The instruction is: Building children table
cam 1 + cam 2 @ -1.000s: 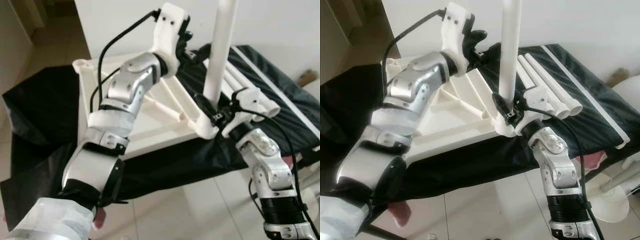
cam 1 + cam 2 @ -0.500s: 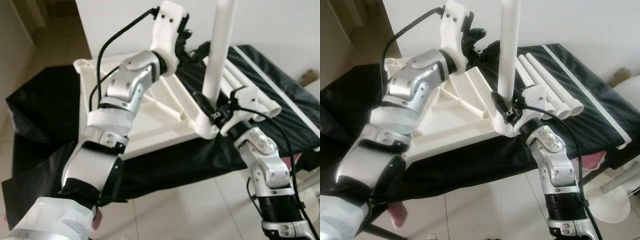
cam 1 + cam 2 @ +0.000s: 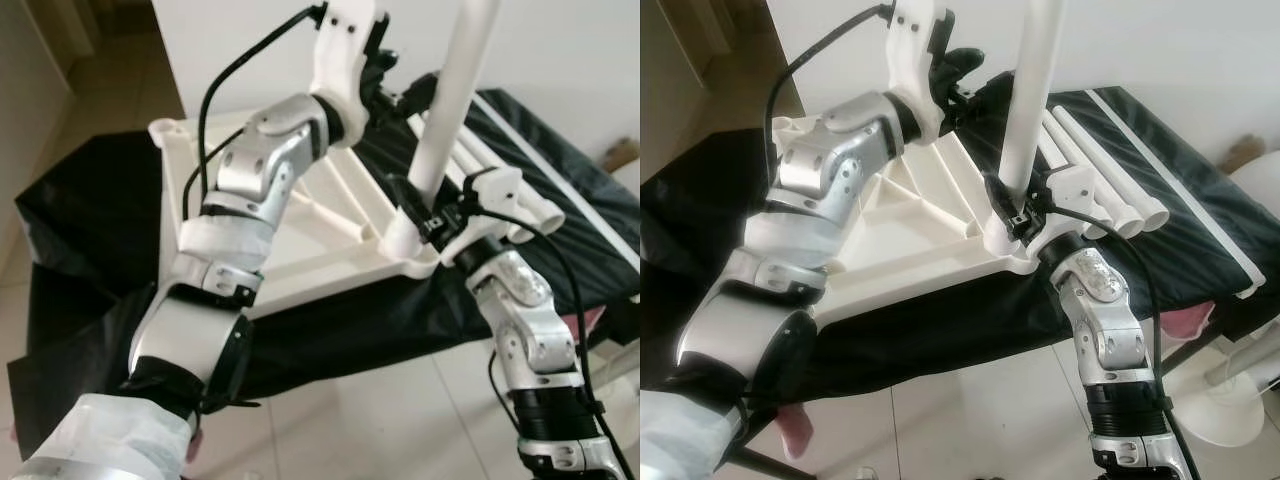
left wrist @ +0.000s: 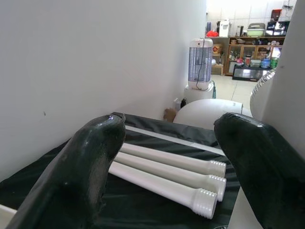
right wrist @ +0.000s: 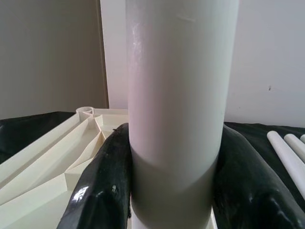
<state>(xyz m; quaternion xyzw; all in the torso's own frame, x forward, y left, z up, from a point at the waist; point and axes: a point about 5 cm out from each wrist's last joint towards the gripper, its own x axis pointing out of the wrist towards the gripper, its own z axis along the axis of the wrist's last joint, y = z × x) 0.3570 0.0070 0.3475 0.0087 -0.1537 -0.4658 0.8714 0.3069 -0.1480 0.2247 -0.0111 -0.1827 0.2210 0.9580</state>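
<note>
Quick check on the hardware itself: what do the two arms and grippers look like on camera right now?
Both arms are silver metal segments with black joint bands. Near the shoulder, the left arm is wrapped in white cloth. Each wrist carries a white plastic housing with a black cable looping back along the right arm and the left. The left gripper and right gripper each have two thick, glossy, rounded black fingers.
</note>
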